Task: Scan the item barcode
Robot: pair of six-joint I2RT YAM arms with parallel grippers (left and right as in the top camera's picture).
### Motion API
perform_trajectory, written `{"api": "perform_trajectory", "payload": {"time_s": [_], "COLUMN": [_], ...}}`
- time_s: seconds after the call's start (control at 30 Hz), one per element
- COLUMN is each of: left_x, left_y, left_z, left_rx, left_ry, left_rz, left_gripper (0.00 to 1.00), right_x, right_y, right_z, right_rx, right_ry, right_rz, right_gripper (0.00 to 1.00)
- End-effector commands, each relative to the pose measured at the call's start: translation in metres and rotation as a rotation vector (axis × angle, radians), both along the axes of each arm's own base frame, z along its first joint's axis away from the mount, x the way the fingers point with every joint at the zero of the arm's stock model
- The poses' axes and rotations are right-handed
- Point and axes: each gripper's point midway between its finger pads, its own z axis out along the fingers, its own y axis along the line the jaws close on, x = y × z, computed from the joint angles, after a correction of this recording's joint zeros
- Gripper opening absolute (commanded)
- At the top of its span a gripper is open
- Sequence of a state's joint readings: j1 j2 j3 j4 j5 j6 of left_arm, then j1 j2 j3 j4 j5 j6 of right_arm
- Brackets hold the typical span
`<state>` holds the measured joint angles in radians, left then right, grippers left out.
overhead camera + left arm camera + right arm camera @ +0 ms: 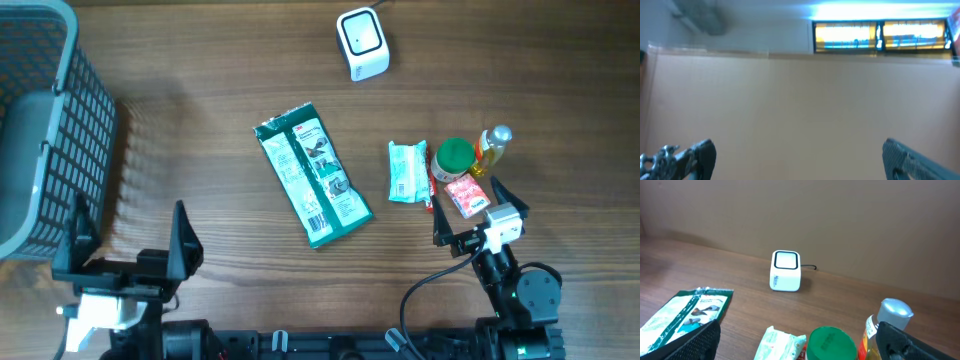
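Note:
A white barcode scanner (362, 43) stands at the back of the table, its window facing up; it also shows in the right wrist view (786, 271). A long green package (312, 172) lies flat mid-table. To its right cluster a pale green wipes pack (407, 171), a green-lidded jar (455, 155), a yellow bottle with a silver cap (493, 145) and a pink packet (467, 195). My right gripper (474, 212) hovers open just in front of this cluster, holding nothing. At the front left, my left gripper (130, 235) is open and empty, facing a plain wall (800, 100).
A grey mesh basket (40, 130) fills the left edge of the table, close beside the left arm. From the right wrist, the wipes pack (782, 344) and jar lid (831, 342) sit between the fingers, the green package beyond the left one and the bottle by the right one.

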<state>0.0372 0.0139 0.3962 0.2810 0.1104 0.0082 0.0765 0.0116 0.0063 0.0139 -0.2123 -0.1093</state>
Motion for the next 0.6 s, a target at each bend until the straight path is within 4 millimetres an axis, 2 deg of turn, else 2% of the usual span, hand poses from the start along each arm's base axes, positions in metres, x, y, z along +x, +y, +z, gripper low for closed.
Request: {"api": "perform_trajectory", "payload": {"time_s": [0.0,0.17,0.23,0.4,0.47,0.57], "left_x": [0.016,0.056,0.063,0.084,0.09,0.091], "left_y": [-0.001,0.014,0.019,0.029,0.036,0.037], "left_z": [-0.034,-0.106,-0.123,-0.178,-0.215,-0.247], "left_rx": [-0.062,-0.244,-0.279,-0.319,-0.357,-0.359], "left_ry": [-0.047,0.142,0.18,0.4,0.544,0.673], "left_rz": [-0.06,-0.073,-0.057,0.018,0.075,0.102], "left_gripper": [1.0,1.0,1.0,1.0,1.0,1.0], "right_x": [0.0,0.0,0.0,0.0,0.0,0.0], "right_y": [-0.003,-0.003,-0.003,-0.003,-0.003,-0.003], "right_z": [0.002,0.002,0.002,0.002,0.002,0.002], "right_rx": [0.005,0.005,0.005,0.005,0.005,0.005], "right_ry": [-0.007,-0.007,-0.007,-0.008,-0.007,-0.007], "right_rz": [-0.014,-0.014,-0.014,-0.014,-0.014,-0.014], "right_gripper": [1.0,1.0,1.0,1.0,1.0,1.0]}}
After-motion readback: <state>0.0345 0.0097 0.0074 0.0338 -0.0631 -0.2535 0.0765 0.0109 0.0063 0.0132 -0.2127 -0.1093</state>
